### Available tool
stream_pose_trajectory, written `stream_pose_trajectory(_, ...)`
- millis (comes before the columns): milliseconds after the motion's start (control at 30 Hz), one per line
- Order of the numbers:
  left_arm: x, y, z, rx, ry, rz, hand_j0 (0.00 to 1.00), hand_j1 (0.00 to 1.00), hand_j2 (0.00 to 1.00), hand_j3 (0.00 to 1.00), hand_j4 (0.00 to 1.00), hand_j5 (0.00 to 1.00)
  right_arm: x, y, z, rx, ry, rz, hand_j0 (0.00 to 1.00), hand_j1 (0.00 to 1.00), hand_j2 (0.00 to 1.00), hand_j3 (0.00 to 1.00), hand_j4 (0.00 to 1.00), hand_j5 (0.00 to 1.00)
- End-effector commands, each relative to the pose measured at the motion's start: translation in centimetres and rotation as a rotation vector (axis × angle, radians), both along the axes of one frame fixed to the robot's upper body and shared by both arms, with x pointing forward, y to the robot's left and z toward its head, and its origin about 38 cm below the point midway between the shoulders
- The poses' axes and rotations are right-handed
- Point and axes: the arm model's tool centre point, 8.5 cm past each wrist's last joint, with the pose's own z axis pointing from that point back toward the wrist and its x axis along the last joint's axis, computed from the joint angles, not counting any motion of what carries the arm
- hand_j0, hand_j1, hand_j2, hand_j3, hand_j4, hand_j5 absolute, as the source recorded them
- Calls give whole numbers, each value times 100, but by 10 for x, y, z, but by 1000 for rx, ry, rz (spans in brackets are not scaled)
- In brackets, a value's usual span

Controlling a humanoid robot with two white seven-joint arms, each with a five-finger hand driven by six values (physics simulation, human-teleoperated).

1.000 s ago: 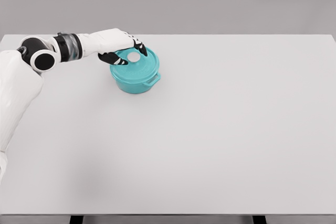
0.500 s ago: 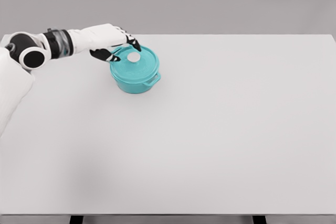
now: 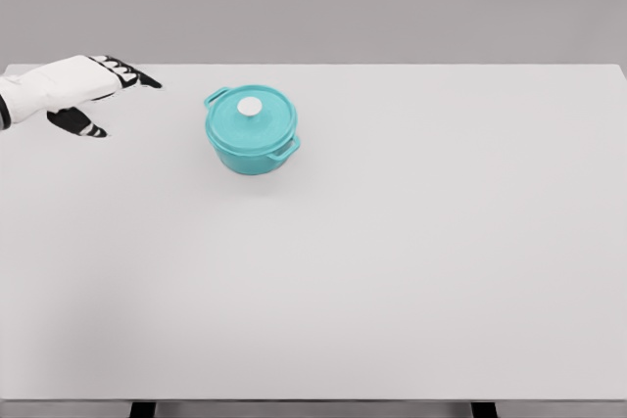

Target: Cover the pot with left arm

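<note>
A teal pot (image 3: 251, 137) sits on a white desk (image 3: 392, 261), its matching lid (image 3: 251, 115) seated flat on top with 1 white round knob (image 3: 251, 106) at the centre. The pot stands upright in the far left part of the desk, nearer the back edge than the front.

Its 2 side handles lie on a diagonal line: the far handle (image 3: 217, 95) points up and to the left of the knob, the near handle (image 3: 287, 150) points down and to the right of it. That handle-to-handle line is the pot's long axis, and it runs from the back left toward the front right.

The left hand (image 3: 83, 90) shows well to the left of the pot, at the picture's left edge, apart from the pot and touching neither it nor the lid. Its white palm faces down, its black-tipped fingers (image 3: 132, 72) reach out toward the pot, and the thumb (image 3: 78, 124) hangs spread below them; the hand is loosely open and holds nothing.

Nothing lies between the hand and the pot but bare desk surface. A plain grey wall (image 3: 392, 2) rises behind the pot, beyond the desk's back edge.
</note>
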Motion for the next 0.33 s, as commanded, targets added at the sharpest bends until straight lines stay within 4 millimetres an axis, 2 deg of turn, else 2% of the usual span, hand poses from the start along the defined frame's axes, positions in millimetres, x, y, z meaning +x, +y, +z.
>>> stream_pose_trajectory(0,-2,16,9,-19,-20,40,100,100,100,100,100,100,0,0,0,0,1,0,100,100,100,100,100,100)
stream_pose_trajectory(100,-8,19,-10,-19,21,47,100,100,100,100,100,100,0,0,0,0,1,0,100,100,100,100,100,100)
stream_pose_trajectory(300,-10,20,-16,-21,35,50,100,100,100,100,100,100,0,0,0,0,1,0,100,100,100,100,100,100)
